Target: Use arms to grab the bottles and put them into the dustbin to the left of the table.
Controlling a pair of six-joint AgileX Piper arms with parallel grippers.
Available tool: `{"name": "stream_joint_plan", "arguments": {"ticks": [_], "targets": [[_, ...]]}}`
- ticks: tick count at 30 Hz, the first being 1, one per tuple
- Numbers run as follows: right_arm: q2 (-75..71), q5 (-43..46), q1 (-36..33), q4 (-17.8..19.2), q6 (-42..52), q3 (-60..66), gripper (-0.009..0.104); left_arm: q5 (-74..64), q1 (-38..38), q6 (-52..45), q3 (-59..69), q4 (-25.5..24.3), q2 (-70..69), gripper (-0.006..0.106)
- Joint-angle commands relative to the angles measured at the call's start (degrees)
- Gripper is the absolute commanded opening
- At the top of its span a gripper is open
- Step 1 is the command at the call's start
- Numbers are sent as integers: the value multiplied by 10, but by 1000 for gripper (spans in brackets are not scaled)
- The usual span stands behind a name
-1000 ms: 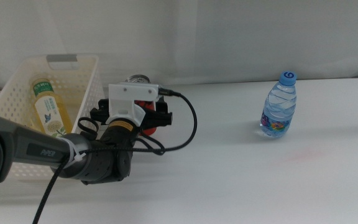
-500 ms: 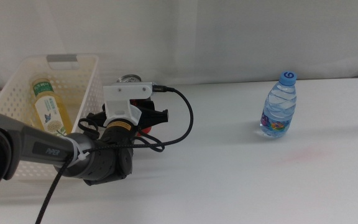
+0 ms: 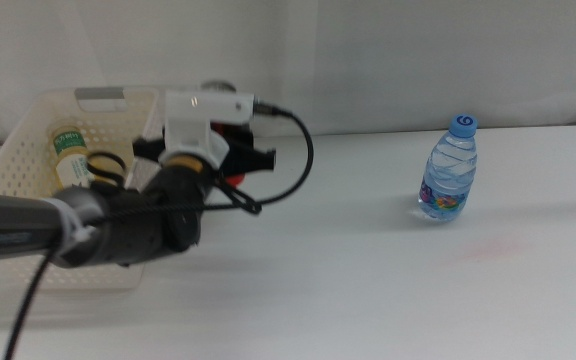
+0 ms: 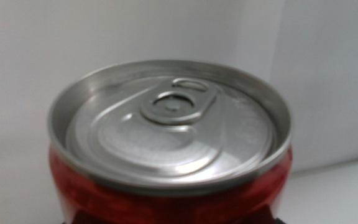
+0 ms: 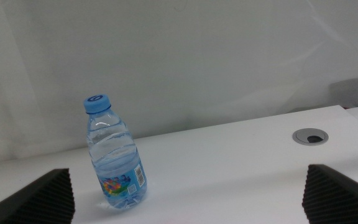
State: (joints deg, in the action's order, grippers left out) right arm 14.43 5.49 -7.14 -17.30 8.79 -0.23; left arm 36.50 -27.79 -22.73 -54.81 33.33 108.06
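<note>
The left claw (image 3: 230,150) gripped the can (image 4: 169,155) at upper left, beside the bin (image 3: 28,130); its jaws were mostly hidden. The right claw (image 5: 188,196), jaws spread, faced the water bottle (image 3: 449,168) standing on the surface (image 3: 418,290).

A plain white fabric backdrop (image 3: 388,60) hangs behind the work area, falling in soft vertical folds with a faint seam running down it. It meets the far edge of the wide, smooth white tabletop (image 3: 388,290) along a shadowed line. Near the far right of that surface sits a small round grey cable grommet (image 5: 310,136). The light is even and diffuse, casting only soft shadows.
</note>
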Motion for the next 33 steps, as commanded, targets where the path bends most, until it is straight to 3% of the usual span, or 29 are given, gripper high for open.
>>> {"name": "stream_joint_plan", "arguments": {"ticks": [1,14,17,21,28,31,33], "targets": [[-3,5,3,2,2,19,103,7,-1,-39,-14,20,-42,-3],[-3,9,3,2,2,19,103,-117,10,-161,-26,53,-203,-3],[-3,10,3,2,2,19,103,-209,40,-180,-48,79,-229,-3],[-3,10,3,2,2,19,103,-370,119,-181,-94,79,-261,-3],[-3,10,3,2,2,19,103,-507,229,-160,-119,73,-301,-3],[-3,11,3,2,2,19,103,-552,260,-110,-123,19,-316,-3],[-3,14,3,2,2,19,103,-595,268,-20,-135,-76,-319,-3]]}}
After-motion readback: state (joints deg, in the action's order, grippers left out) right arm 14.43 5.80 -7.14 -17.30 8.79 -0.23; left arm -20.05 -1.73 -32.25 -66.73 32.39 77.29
